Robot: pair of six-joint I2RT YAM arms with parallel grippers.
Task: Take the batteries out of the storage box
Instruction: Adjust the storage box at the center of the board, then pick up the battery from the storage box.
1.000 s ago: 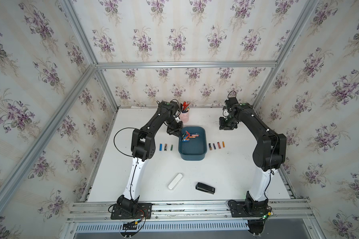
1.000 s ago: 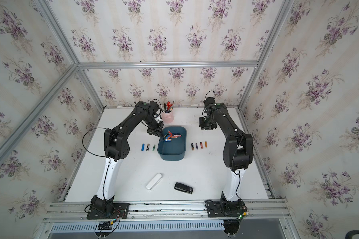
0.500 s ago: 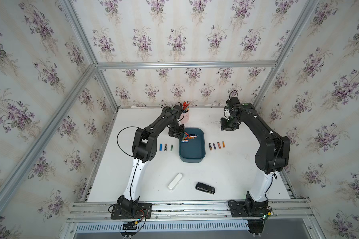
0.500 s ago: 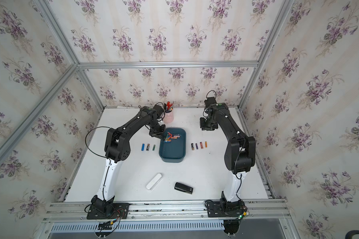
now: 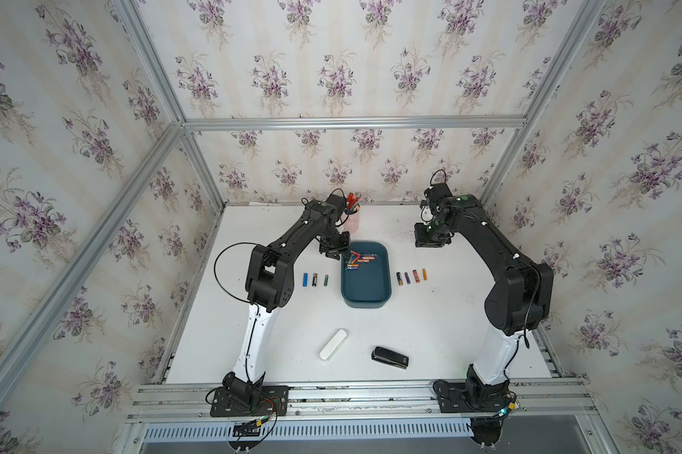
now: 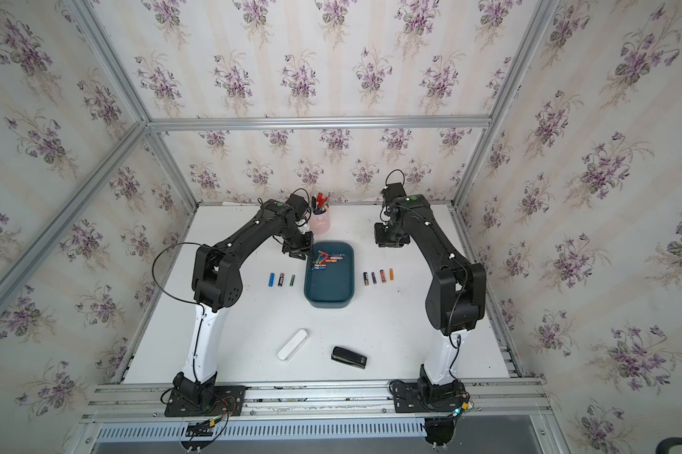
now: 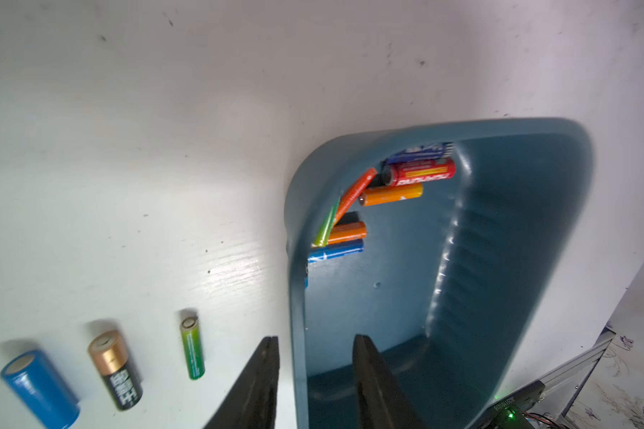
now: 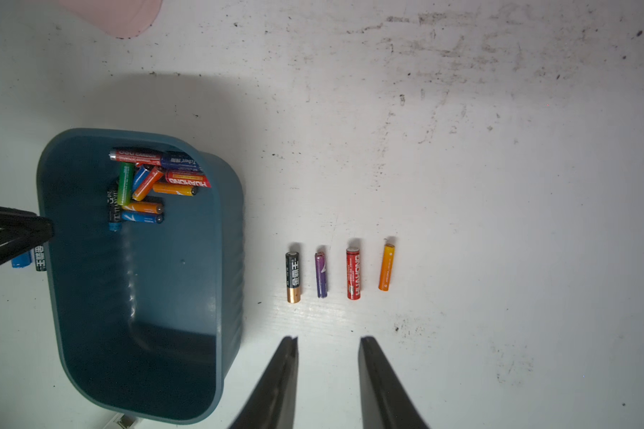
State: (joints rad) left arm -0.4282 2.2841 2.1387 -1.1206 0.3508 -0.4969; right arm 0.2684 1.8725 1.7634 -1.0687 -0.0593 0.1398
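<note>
7 batteries [image 5: 314, 279] are out: 3 left of the storage box [image 5: 367, 293], 4 right. Around 10 lie heaped at its far end. Left gripper [image 7: 316, 338] is apart and empty over the rim; right gripper [image 8: 328, 338] hovers apart, empty.

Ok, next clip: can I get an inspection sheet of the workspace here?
Surface: white table, dark scuffs.
Job's things: storage box holds a heap of batteries; three batteries lie left of it, four batteries right of it.
Clutter: pen cup, white case, black stapler.
Claws: left claw open, straddling the box's wall; right claw open, empty.
Cables: black cable loops beside the left arm.
Surroundings: floral walls, aluminium frame.
</note>
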